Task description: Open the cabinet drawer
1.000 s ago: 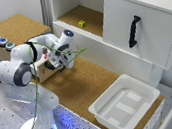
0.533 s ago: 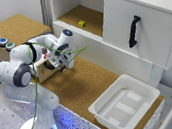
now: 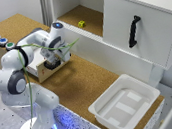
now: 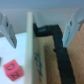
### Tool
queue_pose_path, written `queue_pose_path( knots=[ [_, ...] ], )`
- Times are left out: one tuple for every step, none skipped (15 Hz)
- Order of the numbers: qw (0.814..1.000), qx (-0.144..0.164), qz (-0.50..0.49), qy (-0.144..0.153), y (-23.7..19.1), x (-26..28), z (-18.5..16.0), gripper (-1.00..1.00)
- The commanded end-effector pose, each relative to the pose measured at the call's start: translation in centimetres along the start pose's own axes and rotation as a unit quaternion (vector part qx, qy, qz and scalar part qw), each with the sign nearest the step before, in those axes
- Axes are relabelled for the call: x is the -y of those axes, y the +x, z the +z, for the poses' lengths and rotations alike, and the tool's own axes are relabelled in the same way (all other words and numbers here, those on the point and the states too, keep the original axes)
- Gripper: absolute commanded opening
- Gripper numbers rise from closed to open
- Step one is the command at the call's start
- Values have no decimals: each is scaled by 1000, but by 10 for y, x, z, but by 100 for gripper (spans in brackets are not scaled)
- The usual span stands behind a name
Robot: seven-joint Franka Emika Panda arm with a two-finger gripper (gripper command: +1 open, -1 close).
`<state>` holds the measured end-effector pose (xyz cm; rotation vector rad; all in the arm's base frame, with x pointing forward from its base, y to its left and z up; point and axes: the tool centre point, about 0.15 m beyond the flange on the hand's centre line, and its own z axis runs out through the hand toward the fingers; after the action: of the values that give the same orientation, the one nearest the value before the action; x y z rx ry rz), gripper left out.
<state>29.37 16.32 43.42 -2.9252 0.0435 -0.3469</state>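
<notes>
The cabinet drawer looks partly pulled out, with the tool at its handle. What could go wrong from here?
1. In the wrist view the tool is open around the dark handle without gripping it, so a pull may slip off.
2. A red die lies inside the cabinet drawer; a jerky pull could make it roll.
3. A green cable crosses the arm and could snag.

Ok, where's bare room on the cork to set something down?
The widest free patch of cork lies between the drawer and the white tub. Another lies on the shelf beside the small yellow cube. It is crowded around the gripper at the drawer's handle.
</notes>
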Motion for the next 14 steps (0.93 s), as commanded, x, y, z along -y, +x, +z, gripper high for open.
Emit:
queue_pose_path(
  knots=[
    [994, -59, -79, -42, -34, 63, -45, 100],
    [993, -46, -98, -40, -33, 72, -39, 100],
    [992, -25, -119, -32, -30, 81, -29, 100],
    [990, -4, -139, -27, -27, 87, -20, 100],
    [987, 16, -155, -26, -23, 93, -10, 100],
    [985, 37, -167, -25, -19, 97, -2, 100],
    [981, 61, -183, -21, -14, 101, 7, 100],
    [977, 84, -195, -21, -9, 104, 17, 100],
    [972, 107, -210, -13, -4, 106, 28, 100],
    [968, 123, -220, -17, -1, 109, 39, 100],
    [965, 134, -226, -17, 1, 111, 47, 100],
    [962, 145, -231, -18, 4, 112, 55, 100],
    [962, 150, -229, -20, 6, 112, 61, 100],
    [960, 157, -229, -22, 8, 112, 68, 100]
  ],
)
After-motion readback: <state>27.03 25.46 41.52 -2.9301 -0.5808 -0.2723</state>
